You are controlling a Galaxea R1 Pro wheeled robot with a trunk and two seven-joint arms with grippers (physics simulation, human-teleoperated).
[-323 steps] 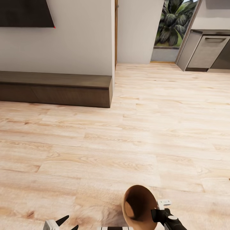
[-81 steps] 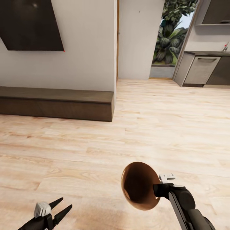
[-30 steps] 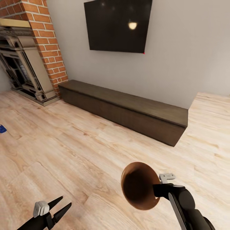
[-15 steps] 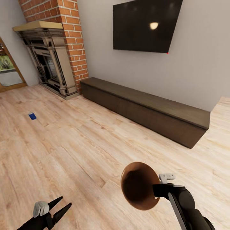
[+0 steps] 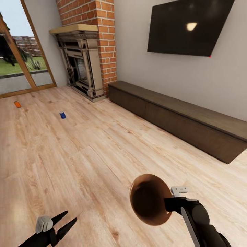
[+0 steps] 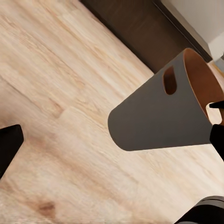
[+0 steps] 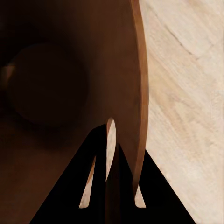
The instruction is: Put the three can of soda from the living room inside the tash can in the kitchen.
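Note:
My right gripper (image 5: 167, 203) is shut on the rim of the tash can (image 5: 150, 199), a small bucket held above the floor with its copper-brown inside facing the head camera. In the left wrist view its grey outside (image 6: 156, 116) shows tilted on its side. The right wrist view has the fingers (image 7: 112, 186) clamped over the rim (image 7: 140, 93). My left gripper (image 5: 70, 216) hangs open and empty at the lower left. Far off on the floor stand a blue can of soda (image 5: 62, 114) and an orange one (image 5: 17, 104).
A red-brick fireplace (image 5: 84, 65) stands at the back, with wood-framed glass doors (image 5: 20, 65) to its left. A long dark low bench (image 5: 181, 118) runs along the wall under a wall-mounted TV (image 5: 190, 27). Open wooden floor (image 5: 85, 161) lies between me and the cans.
The camera has turned left: bench and TV slid right, and the fireplace, doors and orange can came into view. Both grippers keep their pose, and the bucket is still held.

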